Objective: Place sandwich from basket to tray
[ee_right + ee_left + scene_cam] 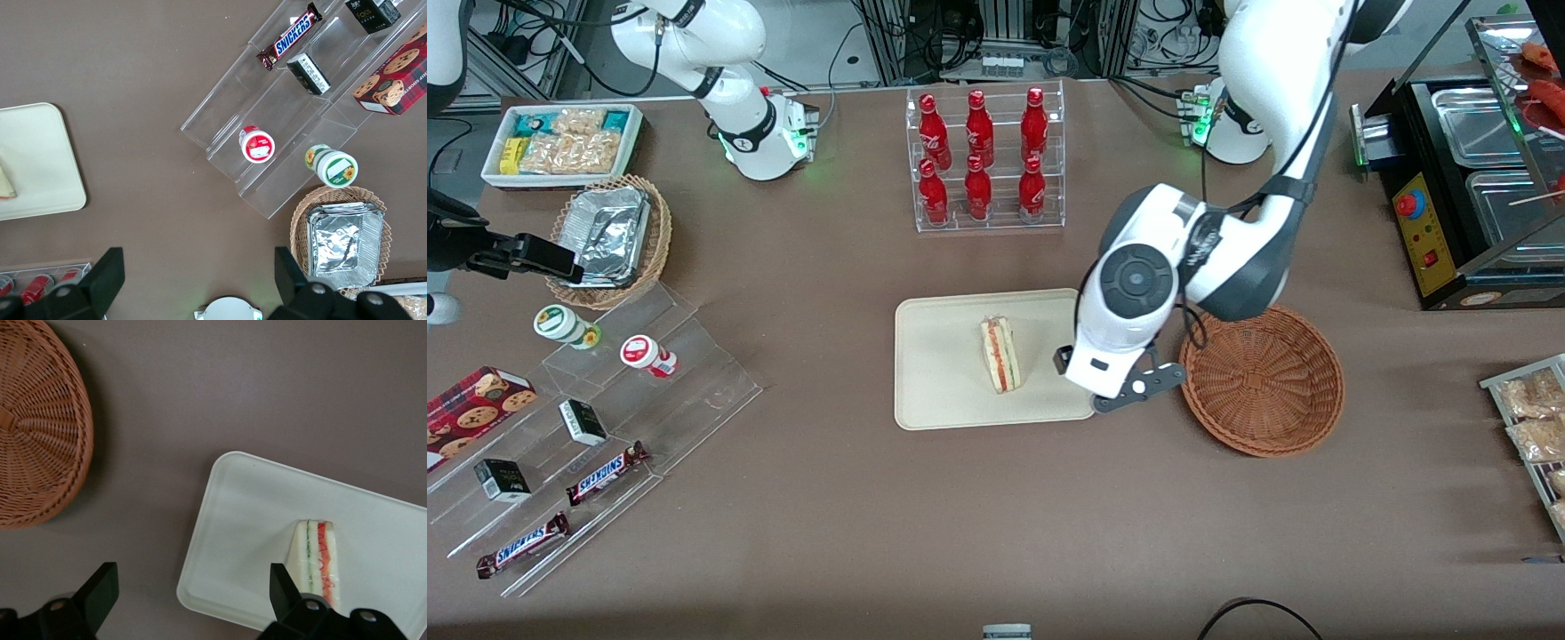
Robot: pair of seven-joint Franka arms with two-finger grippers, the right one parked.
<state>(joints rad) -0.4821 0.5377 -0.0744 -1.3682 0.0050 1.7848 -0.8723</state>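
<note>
while judging the job all but finished, worth minding a few hazards. nearest the front camera, on the tray (943,391): the sandwich (1000,354), red and green cut edge facing up, well inside the rim and clear of the basket (1263,382). just beside it, toward the working arm's end: the claw (192,587), spread wide, pinching nothing, hanging above the tray's rim and the strip of bench (996,516) between tray and basket. likely trouble: sweeping away low and sideways, catching the sandwich with a finger (283,583), tipping it or dragging it toward the rim; safer to rise straight first. also possible: snagging the tray's rim on a low pass and sliding tray and sandwich together. basket empty, so nothing to spill there, though liable to a nudge along the bench from a low swing. farther off, well apart: the rack of red bottles (987,160), hardly at risk unless retreating wide.
</note>
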